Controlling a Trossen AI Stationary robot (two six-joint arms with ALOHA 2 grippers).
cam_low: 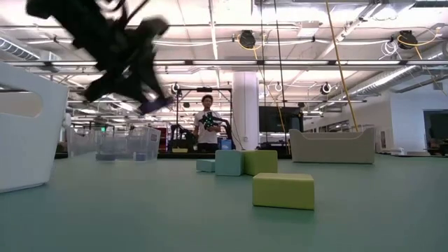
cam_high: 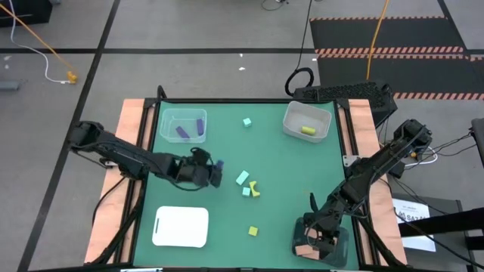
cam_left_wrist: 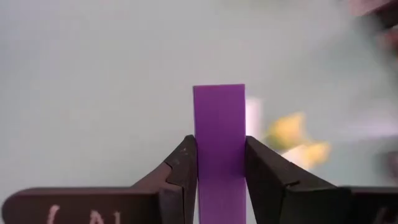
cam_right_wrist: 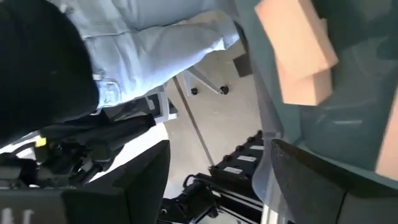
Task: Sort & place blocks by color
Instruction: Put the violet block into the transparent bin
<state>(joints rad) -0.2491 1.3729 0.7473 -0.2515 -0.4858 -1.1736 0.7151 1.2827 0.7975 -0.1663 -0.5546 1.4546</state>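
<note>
My left gripper [cam_high: 214, 171] hangs over the table's left middle, shut on a purple block [cam_left_wrist: 219, 124], which also shows in the low view [cam_low: 155, 105]. My right gripper [cam_high: 316, 240] stands open over the dark tray [cam_high: 342, 249] at the near right, with nothing between its fingers. Salmon pink blocks [cam_right_wrist: 297, 43] lie in that tray. Mint blocks [cam_high: 242, 178] and a yellow arch [cam_high: 255, 188] rest on the mat in the middle. A yellow cube [cam_high: 253, 230] lies nearer the front, and one mint cube [cam_high: 247, 122] lies far back. My left gripper pinches the purple block's two long sides [cam_left_wrist: 219, 163] between its two fingers. The block lies along the fingers and sticks out well past their tips. The fingers slant down toward the table's right side. The block is lifted clear of the mat.
A clear tub [cam_high: 184, 125] with purple blocks stands at the far left, and a pale tub [cam_high: 308, 121] with a yellow block at the far right. A white tray [cam_high: 181, 227] lies at the near left. A person [cam_low: 208, 126] stands far behind the table.
</note>
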